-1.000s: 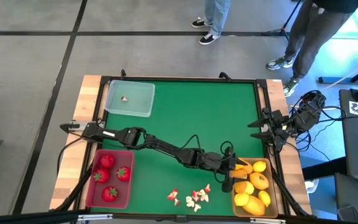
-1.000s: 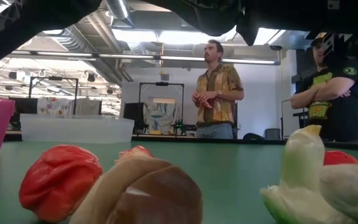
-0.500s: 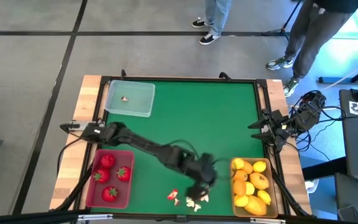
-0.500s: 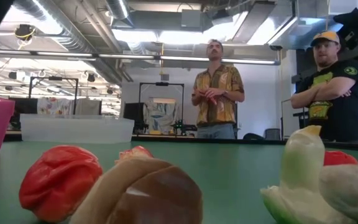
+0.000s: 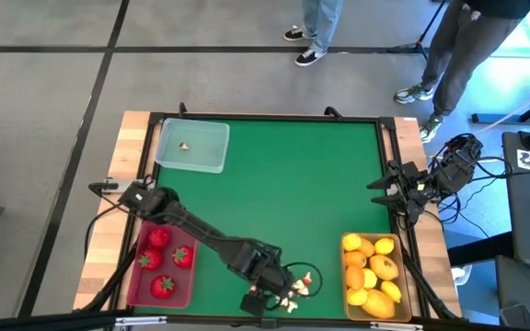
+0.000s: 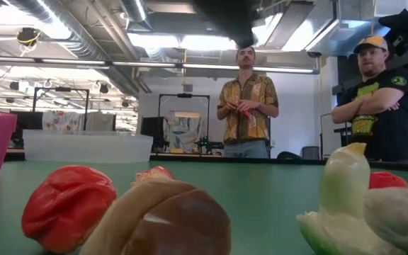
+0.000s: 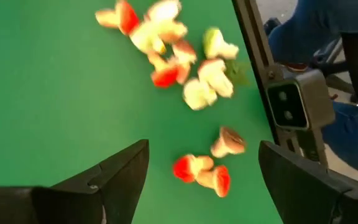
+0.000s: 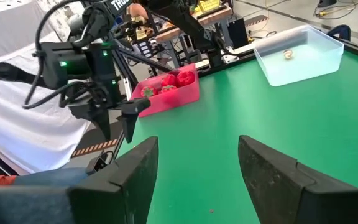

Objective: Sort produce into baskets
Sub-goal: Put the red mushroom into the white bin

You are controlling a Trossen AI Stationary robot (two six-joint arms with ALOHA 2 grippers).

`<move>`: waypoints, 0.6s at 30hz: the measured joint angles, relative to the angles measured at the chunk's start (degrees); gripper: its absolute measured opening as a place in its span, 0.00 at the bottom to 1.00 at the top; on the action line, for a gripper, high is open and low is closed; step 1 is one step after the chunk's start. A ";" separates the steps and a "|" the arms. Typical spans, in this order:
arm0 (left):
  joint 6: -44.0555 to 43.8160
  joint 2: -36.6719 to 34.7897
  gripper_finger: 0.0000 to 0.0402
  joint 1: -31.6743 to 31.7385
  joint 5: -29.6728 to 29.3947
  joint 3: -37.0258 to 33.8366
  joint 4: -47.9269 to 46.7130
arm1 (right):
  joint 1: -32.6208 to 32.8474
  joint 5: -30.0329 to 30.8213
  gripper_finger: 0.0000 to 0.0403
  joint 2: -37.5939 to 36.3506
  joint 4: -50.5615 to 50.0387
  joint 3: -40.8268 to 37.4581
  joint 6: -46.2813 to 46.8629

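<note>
Small white-and-red produce bits lie scattered on the green mat near its near edge. They fill the foreground of the low view. My left gripper hangs open above them, pointing steeply down. A red-and-white bit lies on the mat below the gap between its fingers, untouched. Strawberries rest in the red basket, yellow and orange ovals in the tan basket. The clear basket holds one small bit. My right gripper waits open at the table's right edge.
A wooden frame and black rail border the mat, and the rail runs close beside the bits. Bare green mat spreads across the middle. Two people stand in the room beyond the far edge.
My left gripper has swung away from the tan basket toward the table's left and near edge, ending over the scattered bits. It has twisted about its own axis, still pointing steeply down. Produce and baskets have stayed in place.
</note>
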 joint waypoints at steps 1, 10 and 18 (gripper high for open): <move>-1.40 -1.18 0.74 -0.26 -0.08 -2.53 1.64 | -0.02 -0.02 0.55 0.00 -0.06 0.00 -0.02; -17.25 -17.65 0.74 -3.59 -5.29 -29.21 12.35 | 0.00 0.03 0.55 0.00 -0.13 0.00 -0.04; -15.83 -18.94 0.74 -9.10 -13.34 -38.12 22.56 | -0.01 1.89 0.55 0.00 0.05 0.00 -0.07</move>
